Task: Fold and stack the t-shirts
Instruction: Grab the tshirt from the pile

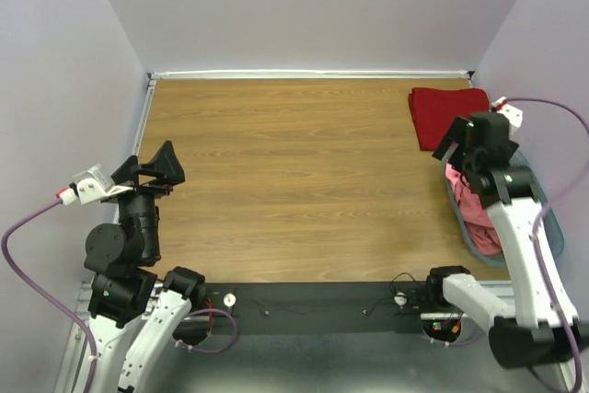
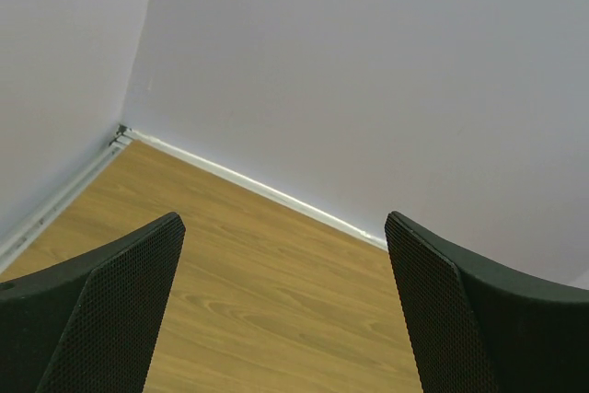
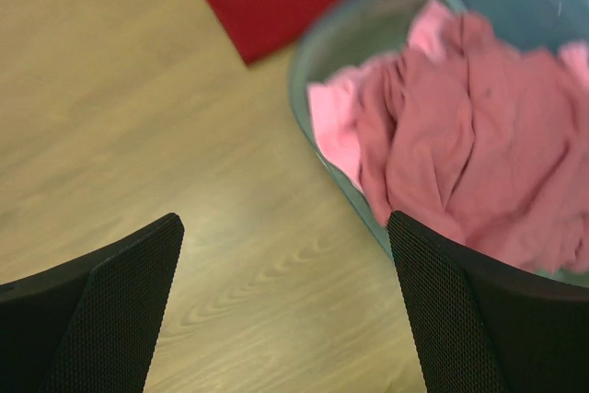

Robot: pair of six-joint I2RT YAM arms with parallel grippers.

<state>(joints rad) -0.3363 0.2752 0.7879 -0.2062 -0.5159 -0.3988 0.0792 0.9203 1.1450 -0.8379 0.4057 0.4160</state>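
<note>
Right end effector (image 3: 283, 220), jaws wide and empty, hangs at 3 o'clock over the oval grey-blue plastic basket (image 3: 359, 34) holding crumpled salmon-pink cloth t-shirts (image 3: 460, 135). A deep red cloth t-shirt (image 1: 448, 112) lies on the bench (image 1: 294, 181) at 2 o'clock. Left end effector (image 2: 285, 218) gapes empty.

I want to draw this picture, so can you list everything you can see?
table: one, brown wood, under everything.
basket: one, grey-blue, table's right edge.
red t-shirt: one, deep red, flat at the far right, next to the basket.
pink t-shirts: heap, number unclear, salmon pink, inside the basket.
walls: pale lilac, around the table.
left gripper: one, black, open, over the table's left side.
right gripper: one, black, open, over the basket's edge.
</note>
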